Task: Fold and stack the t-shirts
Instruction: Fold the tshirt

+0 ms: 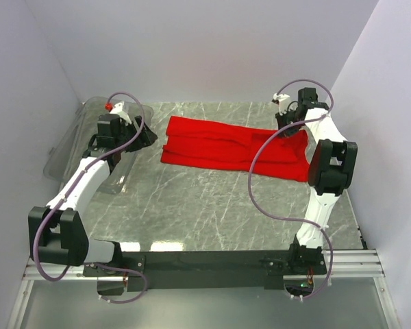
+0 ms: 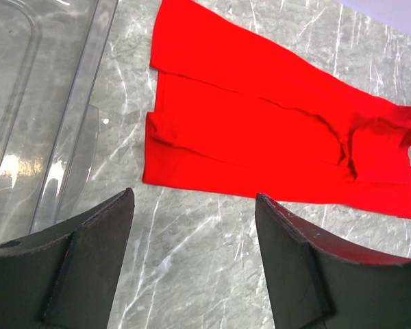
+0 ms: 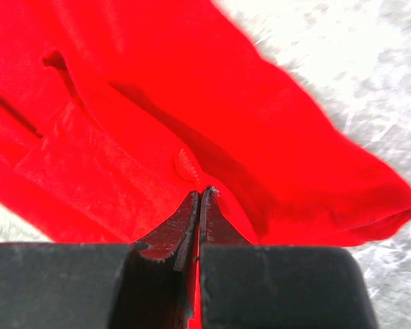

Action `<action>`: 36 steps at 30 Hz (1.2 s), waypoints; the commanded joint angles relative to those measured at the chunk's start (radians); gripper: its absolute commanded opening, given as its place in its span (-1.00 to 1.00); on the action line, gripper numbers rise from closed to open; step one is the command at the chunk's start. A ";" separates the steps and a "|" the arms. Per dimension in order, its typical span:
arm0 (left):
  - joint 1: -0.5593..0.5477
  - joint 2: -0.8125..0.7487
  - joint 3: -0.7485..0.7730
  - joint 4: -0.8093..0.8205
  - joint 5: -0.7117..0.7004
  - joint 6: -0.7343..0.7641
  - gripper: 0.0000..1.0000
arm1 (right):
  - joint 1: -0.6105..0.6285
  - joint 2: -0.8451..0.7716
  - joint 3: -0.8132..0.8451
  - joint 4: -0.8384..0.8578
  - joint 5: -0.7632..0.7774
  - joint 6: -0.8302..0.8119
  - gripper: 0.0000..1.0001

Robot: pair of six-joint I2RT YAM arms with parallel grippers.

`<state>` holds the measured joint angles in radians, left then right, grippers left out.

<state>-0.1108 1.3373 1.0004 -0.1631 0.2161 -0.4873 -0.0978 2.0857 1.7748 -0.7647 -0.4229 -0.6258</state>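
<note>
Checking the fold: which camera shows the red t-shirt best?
Left wrist view: the t-shirt lies nearly whole, unobstructed. The top view has the right arm across one end; the right wrist view shows only a close-up patch pinched by the right gripper.

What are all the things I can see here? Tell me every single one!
plain red fabric t-shirt: one, bright red, lying partly folded on the far middle of the table.
clear plastic bin: one, see-through, on the left side of the table.
grey marble-patterned table: one, grey with white veins, under everything.
robot arms: two, white and black; left arm reaches over the bin, right arm reaches to the shirt's right end.
left tool: one, black, open, holding nothing, near the shirt's left end.
right tool: one, black, shut on the shirt's fabric.
</note>
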 commanded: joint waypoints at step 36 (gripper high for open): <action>0.003 0.017 0.018 0.020 0.054 -0.011 0.53 | 0.032 0.025 0.075 0.306 0.226 0.222 -0.11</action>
<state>-0.1108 1.3529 1.0008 -0.1627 0.2478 -0.4938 -0.0715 2.1418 1.8275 -0.5518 -0.2649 -0.4484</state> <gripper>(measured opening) 0.765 0.418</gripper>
